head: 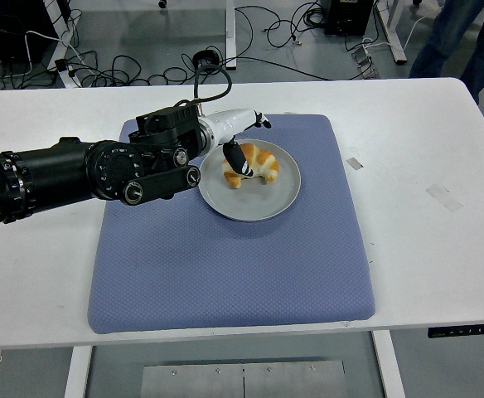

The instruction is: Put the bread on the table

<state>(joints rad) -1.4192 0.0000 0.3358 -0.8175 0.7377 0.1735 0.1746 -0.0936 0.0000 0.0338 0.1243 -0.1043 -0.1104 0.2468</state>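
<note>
A golden croissant-shaped bread (258, 165) lies on a round grey plate (253, 212) at the back middle of a blue mat (234, 257). My left arm reaches in from the left edge, and its white hand (249, 144) is at the bread's back left. One black-tipped finger (235, 159) hangs down against the bread's left side. The other fingers (261, 122) point right, above and behind the bread, spread and not closed on it. The bread rests on the plate. The right arm is out of view.
The mat covers the middle of the white table (441, 249). Two bits of tape (354, 162) (443, 196) lie to its right. A person's legs (466, 33) stand beyond the far right corner. Cables lie on the floor behind.
</note>
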